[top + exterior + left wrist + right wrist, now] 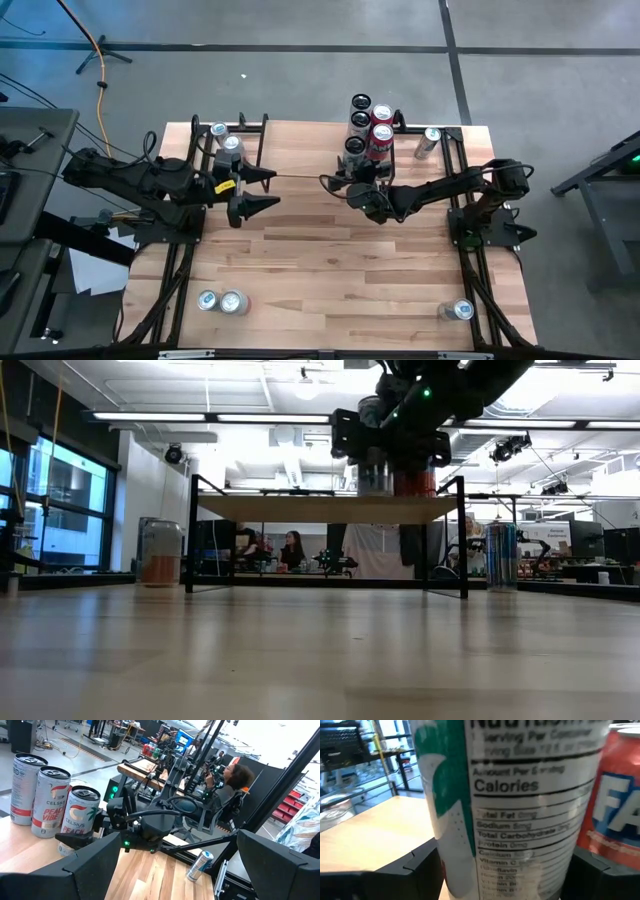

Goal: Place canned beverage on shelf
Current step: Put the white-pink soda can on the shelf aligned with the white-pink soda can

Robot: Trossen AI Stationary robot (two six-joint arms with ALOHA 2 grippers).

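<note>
Setting down now, I'd say: the right gripper [358,190] is clamped around the white can [505,805], upright on the shelf [300,508] near its front edge, toward the right, beside other cans. Next: let go cleanly. The left gripper [268,190] waits, spread wide, empty.

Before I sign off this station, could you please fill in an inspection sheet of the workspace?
Surface: wooden tabletop, bare in the middle.
Job's things: shelf at the far edge; green-and-white can on it beside a red can and others.
Clutter: loose cans at the near corners.
Grippers: right gripper closed around the green-and-white can; left gripper open, holding nothing.
Cables: orange cable on the floor.
Surroundings: seated person beyond the table.
</note>
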